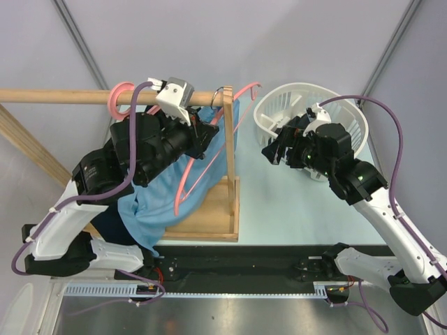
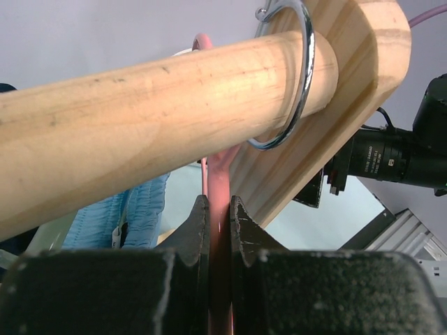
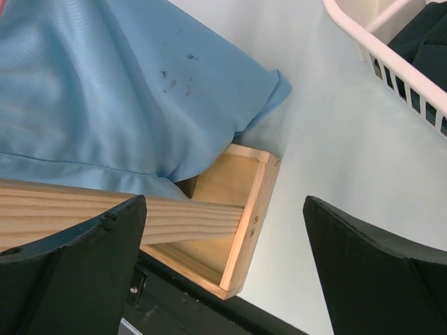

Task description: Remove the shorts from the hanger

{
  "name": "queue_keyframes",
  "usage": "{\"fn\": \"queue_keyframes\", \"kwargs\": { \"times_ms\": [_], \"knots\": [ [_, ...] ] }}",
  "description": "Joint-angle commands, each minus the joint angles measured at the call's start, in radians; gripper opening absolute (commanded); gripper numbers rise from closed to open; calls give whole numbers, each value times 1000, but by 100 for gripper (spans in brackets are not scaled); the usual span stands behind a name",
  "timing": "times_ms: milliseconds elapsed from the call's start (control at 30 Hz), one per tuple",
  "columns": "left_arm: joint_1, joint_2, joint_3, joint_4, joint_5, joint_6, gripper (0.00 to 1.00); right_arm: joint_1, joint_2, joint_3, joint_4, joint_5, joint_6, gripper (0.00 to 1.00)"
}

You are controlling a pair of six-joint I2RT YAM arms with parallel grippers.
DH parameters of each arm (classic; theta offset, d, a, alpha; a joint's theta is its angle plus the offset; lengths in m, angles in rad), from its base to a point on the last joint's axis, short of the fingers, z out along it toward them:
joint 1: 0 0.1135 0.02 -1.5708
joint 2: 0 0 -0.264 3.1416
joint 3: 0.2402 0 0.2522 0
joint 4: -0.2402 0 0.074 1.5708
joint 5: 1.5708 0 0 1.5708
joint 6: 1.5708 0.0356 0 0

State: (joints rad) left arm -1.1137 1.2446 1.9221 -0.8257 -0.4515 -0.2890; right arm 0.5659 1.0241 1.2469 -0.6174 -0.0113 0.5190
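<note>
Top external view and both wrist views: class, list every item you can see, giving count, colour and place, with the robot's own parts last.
wooden rail-and-box rack: one, pale wood, table's left
thin plastic hangers: two, pink, on the rail
soft fabric shorts: one pair, sky blue, draped over the rack
metal ring: one, silver, around the rail
slotted plastic basket: one, white, table's right
dark fabric: one piece, navy-black, inside the basket
left gripper: one, black, shut on a hanger
right gripper: one, black, open beside the basket
</note>
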Motion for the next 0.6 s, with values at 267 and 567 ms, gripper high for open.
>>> {"fn": "queue_keyframes", "kwargs": {
  "times_ms": [267, 567],
  "knots": [
    [-9, -45, -63, 123, 103, -49, 32, -14, -27, -1, 16, 7, -20, 100],
    [-8, -99, 136, -44, 163, 40, 71, -21, -38, -3, 4, 0, -30, 100]
  ]
}}
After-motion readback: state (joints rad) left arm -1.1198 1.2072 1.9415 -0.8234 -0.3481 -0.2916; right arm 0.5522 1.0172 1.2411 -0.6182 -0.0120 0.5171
